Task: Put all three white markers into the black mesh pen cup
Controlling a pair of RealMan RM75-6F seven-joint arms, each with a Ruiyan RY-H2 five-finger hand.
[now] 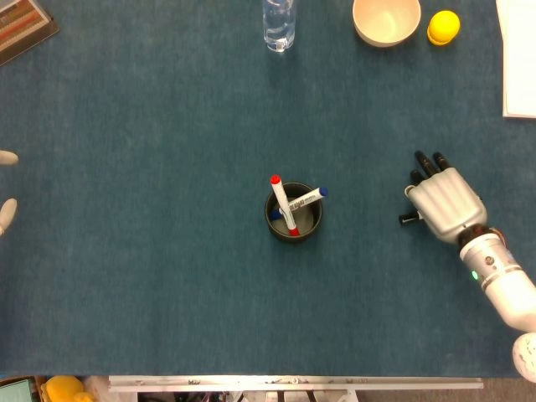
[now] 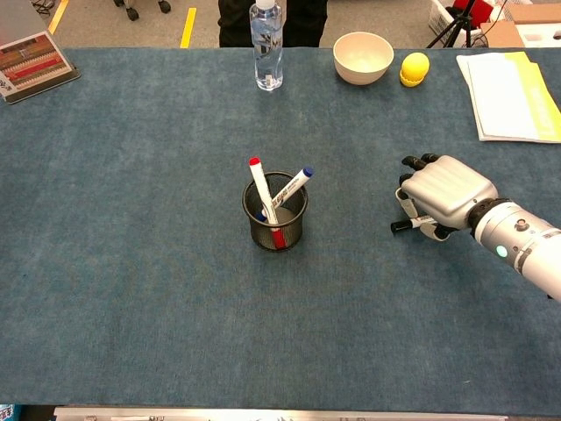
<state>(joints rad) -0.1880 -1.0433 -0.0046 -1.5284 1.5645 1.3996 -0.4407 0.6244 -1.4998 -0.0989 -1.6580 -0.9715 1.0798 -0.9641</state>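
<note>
The black mesh pen cup (image 1: 294,224) (image 2: 275,230) stands mid-table and holds two white markers, one red-capped (image 1: 279,194) (image 2: 259,184) and one blue-capped (image 1: 311,198) (image 2: 294,183). To its right, my right hand (image 1: 446,201) (image 2: 447,192) lies palm down over a third white marker (image 2: 412,223) with a black cap (image 1: 408,219). Its thumb and index finger pinch the marker, the other fingers stretch forward, and the cap end pokes out on the left, slightly tilted. Only two fingertips of my left hand (image 1: 5,184) show at the far left edge of the head view, spread apart with nothing between them.
A water bottle (image 2: 267,44), a cream bowl (image 2: 363,56) and a yellow object (image 2: 414,68) stand along the far edge. Papers (image 2: 513,96) lie at the far right, and a colourful box (image 2: 35,63) at the far left.
</note>
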